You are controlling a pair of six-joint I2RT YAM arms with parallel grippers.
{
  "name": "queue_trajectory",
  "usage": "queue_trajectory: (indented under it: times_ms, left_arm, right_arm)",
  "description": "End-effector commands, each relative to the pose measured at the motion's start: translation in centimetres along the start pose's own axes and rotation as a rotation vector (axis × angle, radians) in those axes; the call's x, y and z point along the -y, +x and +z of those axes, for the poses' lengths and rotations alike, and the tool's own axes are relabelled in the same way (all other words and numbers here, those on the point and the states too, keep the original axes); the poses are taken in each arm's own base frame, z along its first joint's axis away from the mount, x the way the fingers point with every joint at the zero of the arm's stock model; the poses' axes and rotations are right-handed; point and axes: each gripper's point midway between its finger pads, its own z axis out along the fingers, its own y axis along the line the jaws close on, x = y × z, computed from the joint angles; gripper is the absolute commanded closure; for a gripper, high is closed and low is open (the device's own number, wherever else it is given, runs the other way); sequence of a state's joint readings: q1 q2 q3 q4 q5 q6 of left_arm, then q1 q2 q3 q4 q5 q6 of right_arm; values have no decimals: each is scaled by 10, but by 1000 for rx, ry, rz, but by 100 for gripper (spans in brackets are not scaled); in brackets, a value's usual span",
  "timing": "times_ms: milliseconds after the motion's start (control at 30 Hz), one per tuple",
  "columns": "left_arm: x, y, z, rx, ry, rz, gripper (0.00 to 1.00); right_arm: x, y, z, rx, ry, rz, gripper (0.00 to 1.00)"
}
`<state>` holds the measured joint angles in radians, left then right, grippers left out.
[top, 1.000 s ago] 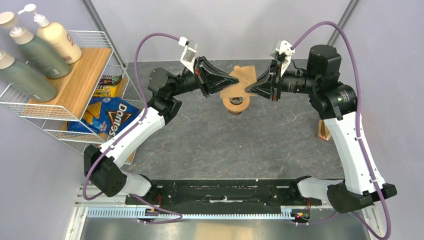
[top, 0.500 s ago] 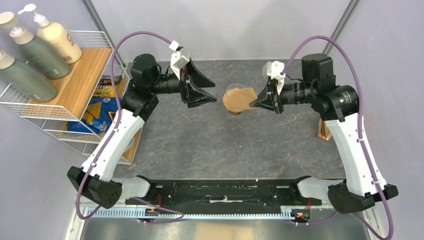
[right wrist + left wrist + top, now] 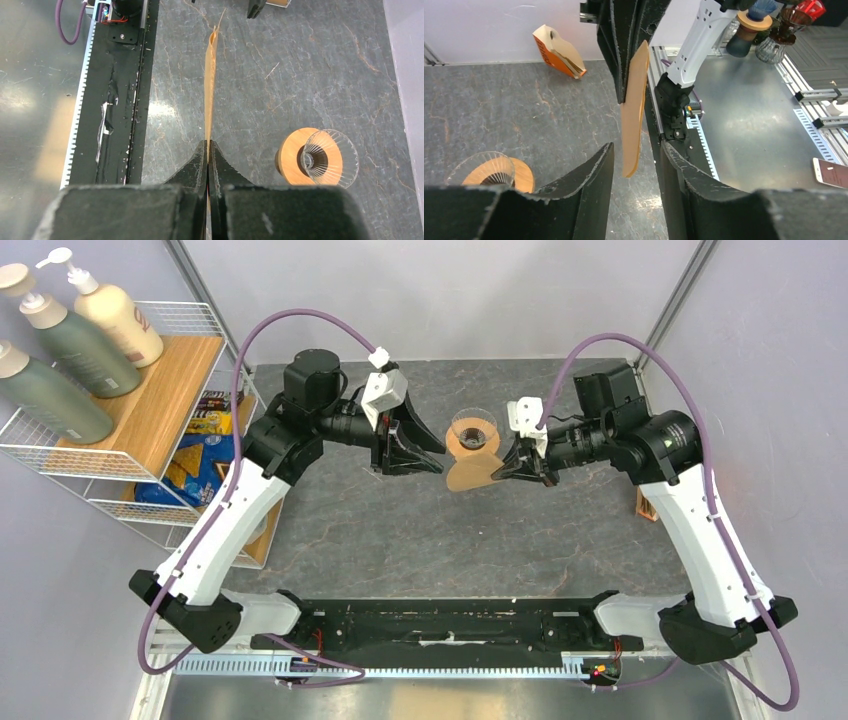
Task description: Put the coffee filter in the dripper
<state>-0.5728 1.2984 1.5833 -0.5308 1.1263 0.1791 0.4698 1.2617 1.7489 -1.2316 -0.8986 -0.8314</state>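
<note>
The coffee filter (image 3: 468, 475), a flat tan paper fan, hangs edge-on from my right gripper (image 3: 498, 471), which is shut on its edge; it shows as a thin strip in the right wrist view (image 3: 210, 85) and in the left wrist view (image 3: 634, 107). The dripper (image 3: 473, 432), a clear ribbed glass cone on a light-wood ring, stands on the table just behind the filter; it shows in the right wrist view (image 3: 320, 159) and in the left wrist view (image 3: 491, 172). My left gripper (image 3: 438, 467) is open and empty, its tips close to the filter's left edge.
A wire shelf (image 3: 120, 430) with bottles and a Doritos bag (image 3: 205, 475) stands at the left. An orange holder with a bundle of brown papers (image 3: 558, 51) stands at the table's right edge (image 3: 648, 502). The black rail (image 3: 440, 625) runs along the near edge.
My right gripper has brought the filter down and toward the near side, off the dripper. My left gripper has swung right and nearer, up to the filter's edge.
</note>
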Motion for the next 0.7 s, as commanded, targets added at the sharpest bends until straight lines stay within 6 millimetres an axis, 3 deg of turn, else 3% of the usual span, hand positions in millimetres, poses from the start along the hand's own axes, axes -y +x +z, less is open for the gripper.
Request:
queue_trajectory:
  times_ms: [0, 333, 500, 667]
  left_arm:
    - [17, -1, 1, -6, 49, 67, 57]
    - [29, -8, 5, -1, 67, 95, 62]
    - [41, -7, 3, 9, 109, 92, 74]
    - [43, -7, 3, 10, 114, 93, 77]
  right_arm:
    - [-4, -1, 1, -9, -6, -19, 100]
    - [-15, -2, 9, -35, -38, -29, 100]
    - [-16, -2, 10, -41, -34, -21, 100]
    - [-19, -1, 11, -45, -38, -21, 100]
